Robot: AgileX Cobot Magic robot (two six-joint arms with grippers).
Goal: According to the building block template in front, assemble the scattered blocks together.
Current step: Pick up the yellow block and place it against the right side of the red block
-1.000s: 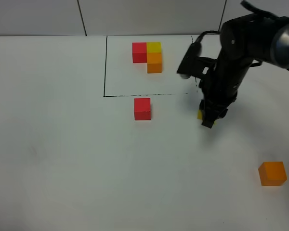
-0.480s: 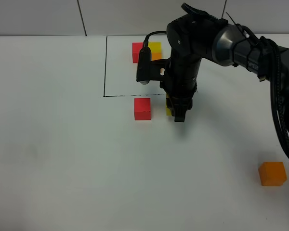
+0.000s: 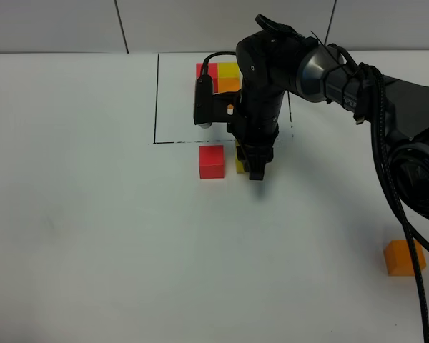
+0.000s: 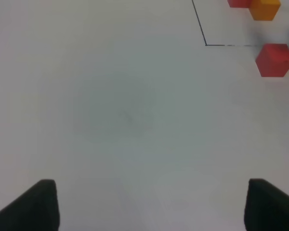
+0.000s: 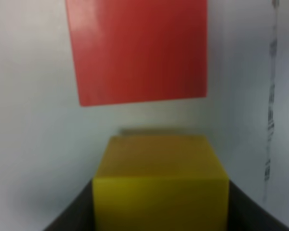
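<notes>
My right gripper (image 3: 254,163) reaches across the middle and is shut on the yellow cube (image 3: 240,163), just right of the loose red cube (image 3: 211,161), with a small gap between them. In the right wrist view the yellow cube (image 5: 161,190) sits between the dark fingers (image 5: 72,216), and the red cube (image 5: 137,50) lies just beyond it. The orange cube (image 3: 404,257) lies far off at the right front. The template (image 3: 227,71) stands inside the black drawn frame (image 3: 157,100), partly hidden by the arm. My left gripper (image 4: 149,207) is open and empty over bare table.
The left wrist view shows the red cube (image 4: 274,59), the frame corner (image 4: 205,44) and part of the template (image 4: 265,8) far ahead. The right arm's cable (image 3: 386,186) runs down the right side. A white wall stands behind the table.
My right gripper has carried the yellow cube leftward, from well right of the red cube to close beside it. The red and orange cubes have not moved.
</notes>
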